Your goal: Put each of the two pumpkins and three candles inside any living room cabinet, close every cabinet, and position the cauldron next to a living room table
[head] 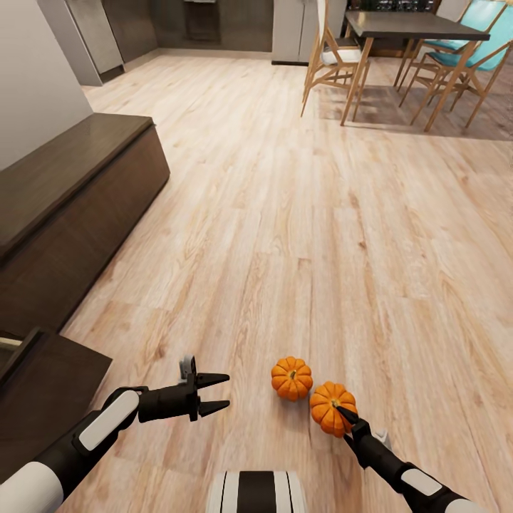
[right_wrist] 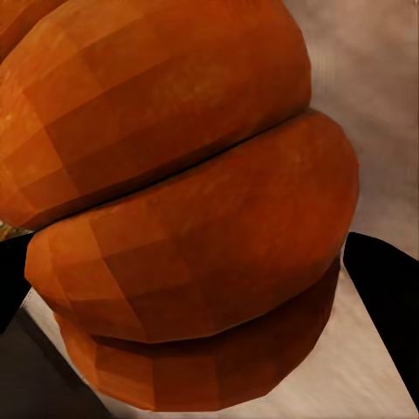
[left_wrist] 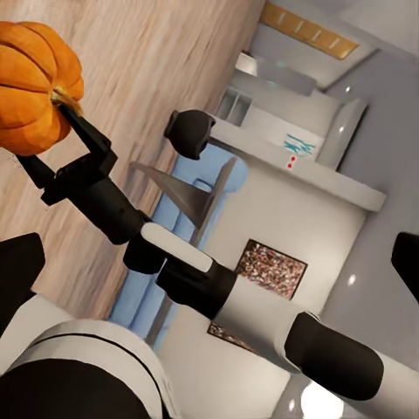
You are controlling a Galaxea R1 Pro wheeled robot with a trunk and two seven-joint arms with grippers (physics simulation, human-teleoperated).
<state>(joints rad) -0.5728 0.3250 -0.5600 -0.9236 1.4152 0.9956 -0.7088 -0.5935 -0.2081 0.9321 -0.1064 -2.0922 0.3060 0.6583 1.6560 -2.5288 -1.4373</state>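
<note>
Two ribbed, round orange pumpkins (head: 291, 378), one lying on pale wood-plank floor (head: 285, 214), lower centre; right claw (head: 343, 413) held up the right-hand pumpkin (head: 329, 406); left claw (head: 214, 392) spread, empty.

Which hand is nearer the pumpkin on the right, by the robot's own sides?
Right. The right hand is at that pumpkin, fingers straddling it. The left hand hangs open, apart, beyond the other pumpkin.

Orange pumpkins against pale, streaky wood

Both ribbed pumpkins (head: 291, 378) (head: 332, 407) are bright orange; the floor (head: 285, 214) is light, grained plank, the cabinet (head: 71, 192) at left dark brown, the chairs' (head: 467, 43) cushions at upper right teal, and the black-fingered hands (head: 214, 392) hang on white-and-black arms.
</note>
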